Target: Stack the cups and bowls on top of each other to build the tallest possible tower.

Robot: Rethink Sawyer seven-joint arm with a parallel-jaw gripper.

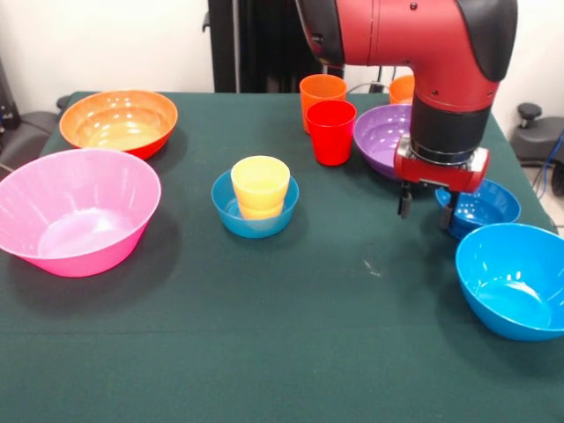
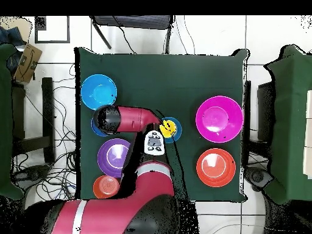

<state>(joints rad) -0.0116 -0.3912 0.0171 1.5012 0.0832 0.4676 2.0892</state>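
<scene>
The gripper [image 1: 426,212] hung above the table [image 1: 264,352] with its two dark fingers [image 1: 404,201] parted and nothing between them. It hovered at the near rim of a small blue bowl [image 1: 483,206], just in front of the purple bowl [image 1: 384,134]; whether a finger touched the blue rim could not be told. The yellow cup [image 1: 261,186] sat in another small blue bowl [image 1: 254,217] mid-table. The red cup [image 1: 331,131] and orange cup [image 1: 322,92] stood together behind. The pink bowl [image 1: 77,210], large orange bowl [image 1: 118,121] and bright blue bowl [image 1: 514,278] lay apart.
</scene>
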